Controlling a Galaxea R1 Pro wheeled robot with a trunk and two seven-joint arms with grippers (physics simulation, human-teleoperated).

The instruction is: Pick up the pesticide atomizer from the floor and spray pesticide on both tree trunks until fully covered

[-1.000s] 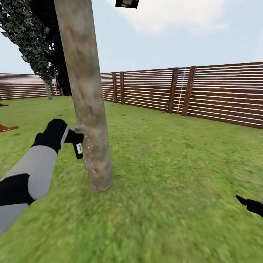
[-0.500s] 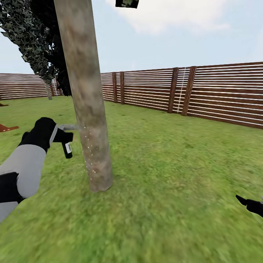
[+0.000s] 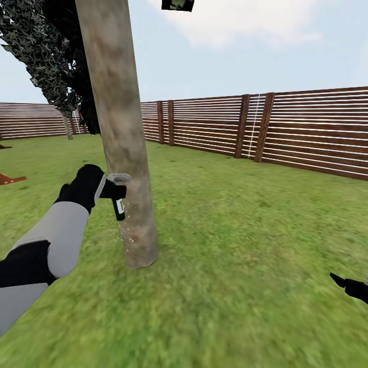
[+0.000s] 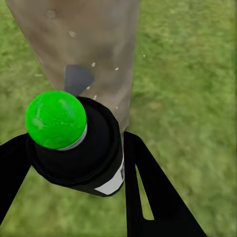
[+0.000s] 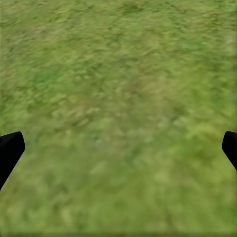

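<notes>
head forward; left wrist close on trunk (image 3: 120, 138).

A green lawn (image 3: 245, 245) carries everything; the tree trunk (image 3: 120, 133) rises from it, base slightly flared; a slatted wooden fence (image 3: 286, 130) rings it; far left, perhaps a reddish-brown object (image 3: 9, 179).

The tree trunk (image 3: 120, 133) stands directly ahead of the left gripper (image 3: 113, 190) — the held pesticide atomizer (image 3: 119, 203) sits just beside the bark, leaving no forward passage. Open lawn (image 3: 245, 230) lies to either side. The fence (image 3: 286, 130) stands well apart — the right gripper (image 3: 352, 286) hangs over unobstructed grass.
</notes>
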